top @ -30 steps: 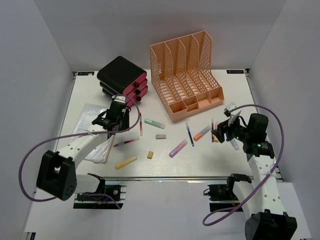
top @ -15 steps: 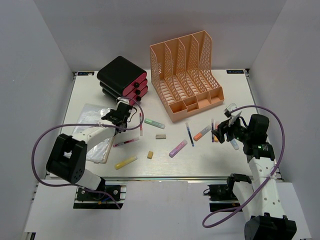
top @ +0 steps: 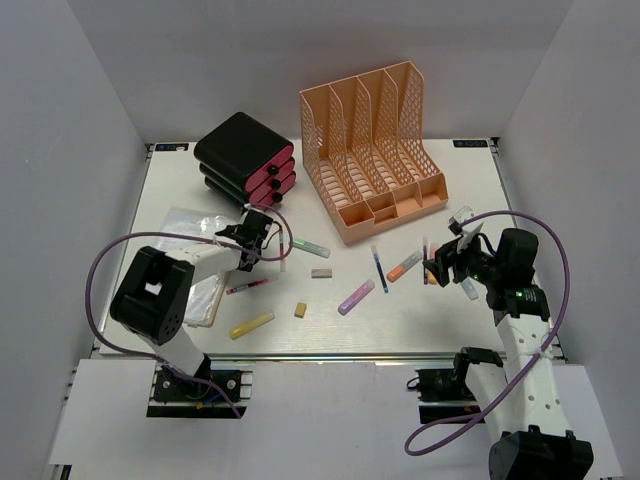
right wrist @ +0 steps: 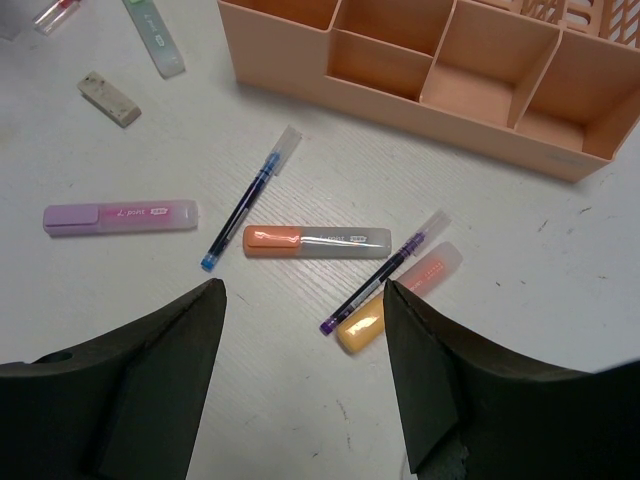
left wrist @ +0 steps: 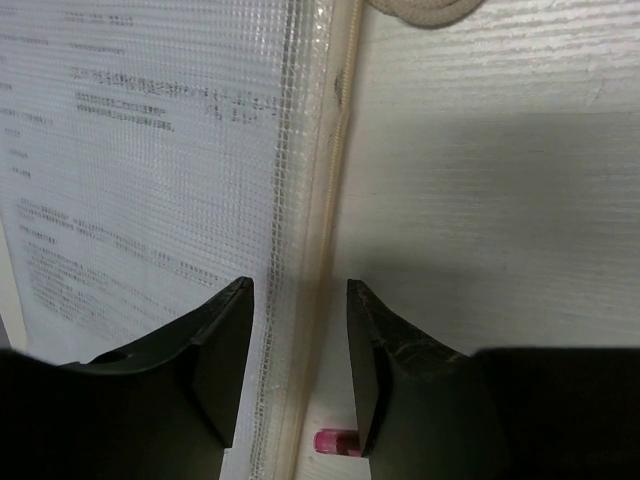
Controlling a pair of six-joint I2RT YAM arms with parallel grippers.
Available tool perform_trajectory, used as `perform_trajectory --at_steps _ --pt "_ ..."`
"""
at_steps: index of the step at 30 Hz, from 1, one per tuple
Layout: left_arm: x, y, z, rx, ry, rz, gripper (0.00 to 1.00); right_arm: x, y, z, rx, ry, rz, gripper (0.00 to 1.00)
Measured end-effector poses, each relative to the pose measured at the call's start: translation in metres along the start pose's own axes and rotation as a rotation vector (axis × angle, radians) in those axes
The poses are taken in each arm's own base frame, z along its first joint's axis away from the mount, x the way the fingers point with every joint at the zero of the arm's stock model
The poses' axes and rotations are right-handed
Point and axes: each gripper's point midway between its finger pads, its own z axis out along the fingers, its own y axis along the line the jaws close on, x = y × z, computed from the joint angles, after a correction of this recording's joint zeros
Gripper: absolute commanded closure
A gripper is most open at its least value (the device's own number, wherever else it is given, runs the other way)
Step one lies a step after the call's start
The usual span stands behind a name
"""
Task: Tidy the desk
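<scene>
The desk point(top: 420, 318), a white tabletop with metal rails, sits between grey walls. A peach file organiser point(top: 372, 150) and a black drawer unit point(top: 245, 157) stand along its far edge. A purple highlighter point(top: 356, 297) lies mid-table among loose pens, with bare surface toward the near right corner. The left gripper point(left wrist: 298, 292) is low, fingers slightly apart astride the seamed edge of a clear document sleeve point(left wrist: 150, 180); contact cannot be told. A pink tip point(left wrist: 335, 441) shows below, partly hidden by the right-hand finger. The right gripper point(right wrist: 300, 295) hangs wide apart above an orange highlighter point(right wrist: 317, 238).
</scene>
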Motion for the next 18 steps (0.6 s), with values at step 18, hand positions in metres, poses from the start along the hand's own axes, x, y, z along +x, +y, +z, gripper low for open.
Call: perform_trajectory --at_steps 18 --pt "-0.008 0.006 0.013 -0.121 0.008 0.042 0.47 0.000 0.000 0.000 0.000 0.001 0.001 0.30"
